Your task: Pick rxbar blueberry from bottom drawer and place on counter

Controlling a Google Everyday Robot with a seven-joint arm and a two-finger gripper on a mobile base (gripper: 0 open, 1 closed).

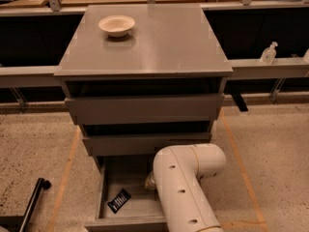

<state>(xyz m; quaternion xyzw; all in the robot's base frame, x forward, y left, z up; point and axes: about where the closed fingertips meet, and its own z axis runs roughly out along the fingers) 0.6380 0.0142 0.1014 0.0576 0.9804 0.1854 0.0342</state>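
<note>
So the rxbar is a little flat black wrapper with white lettering, lying slanted on the grey floor of the drawer, just left of the gripper, which sits tucked behind the white arm, can't tell if it's open or closed.

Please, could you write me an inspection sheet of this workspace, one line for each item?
Surface: counter, grey and smooth; a bowl stands near its back left corner.
Job's things: rxbar blueberry lies flat in the open bottom drawer, front left; not yet on the counter.
Clutter: pump bottle on the right rail.
Grippers: pincer hidden behind the white arm, which reaches into the bottom drawer.
Cables: a black cord on the wooden shelf at the back, right of centre.
Surroundings: speckled floor, orange tape lines, black pole lower left.
</note>
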